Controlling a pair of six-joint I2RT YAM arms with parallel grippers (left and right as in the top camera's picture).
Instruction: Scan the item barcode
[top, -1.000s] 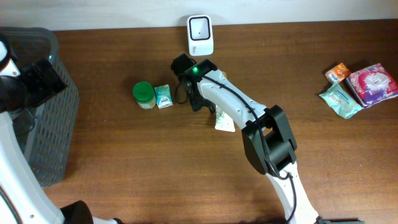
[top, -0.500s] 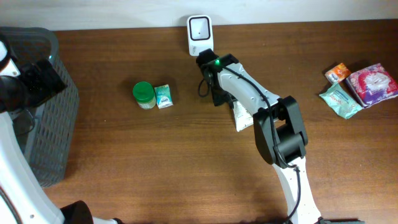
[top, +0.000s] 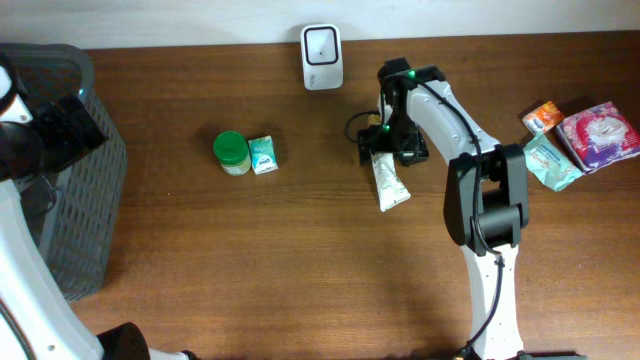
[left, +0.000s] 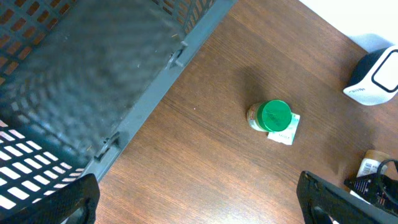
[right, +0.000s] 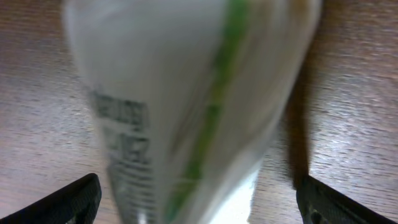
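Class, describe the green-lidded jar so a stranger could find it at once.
Start at the grey basket at the far left and look right across the wood. The jar stands there, right beside a small teal-and-white box; its round green lid sets it apart.

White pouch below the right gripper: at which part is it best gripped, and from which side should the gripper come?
Probably the end under the right gripper, taken across the narrow width from straight above. The white pouch lies on the table, long and slim, so its two long edges give the opposing faces. The gripper is open over that end, with one finger on each side.
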